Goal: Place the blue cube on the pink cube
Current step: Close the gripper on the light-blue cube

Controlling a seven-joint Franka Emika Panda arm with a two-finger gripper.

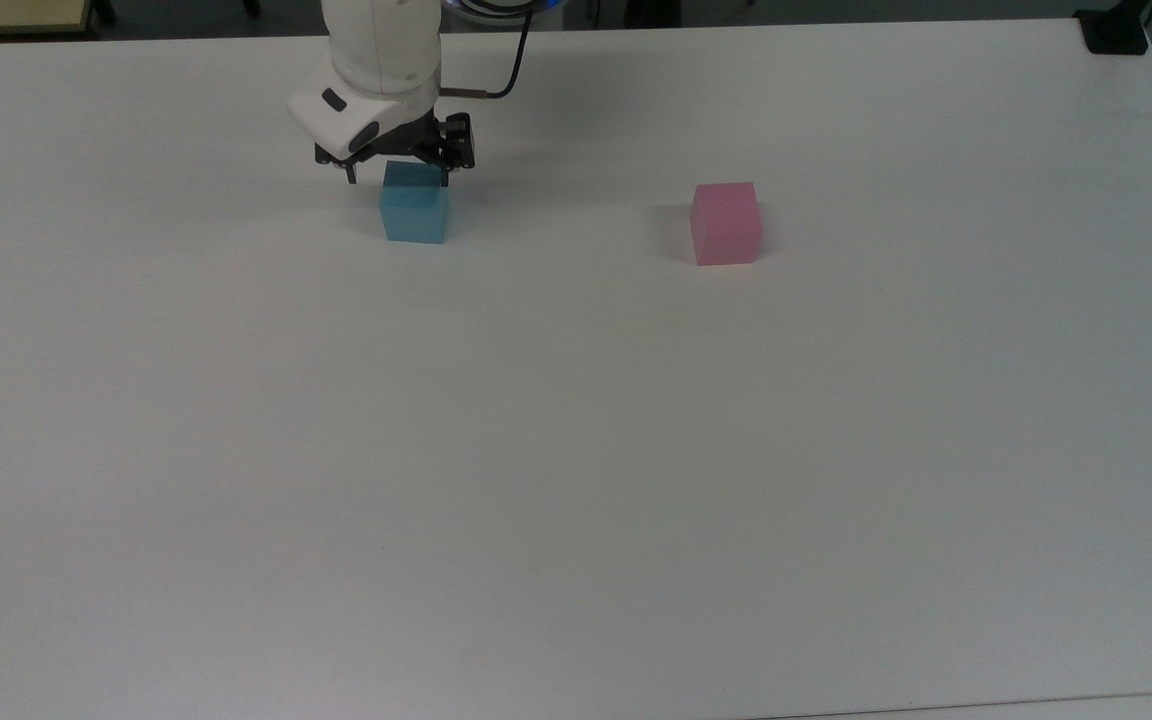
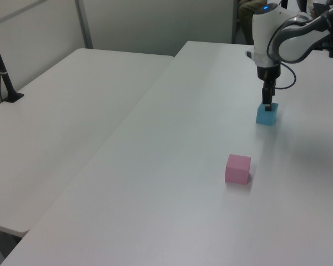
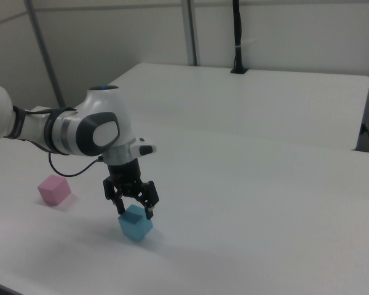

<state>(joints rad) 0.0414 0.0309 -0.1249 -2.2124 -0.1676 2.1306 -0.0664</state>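
No brand, label or writing can be read on the arm, the cubes or the counter.

Going left to right in the top view, the gripper comes first, set down over the blue cube. Its fingers are spread a little wider than the cube and straddle its upper part, one tip at each side. In the right view a dark fingertip sits on either flank of the cube's top, with the cube resting flat on the counter. The tips do not press the faces. In the left view the fingers reach straight down onto the cube's top edge.

Further toward the top view's right, well apart from the blue cube, the pink cube sits alone on the counter.
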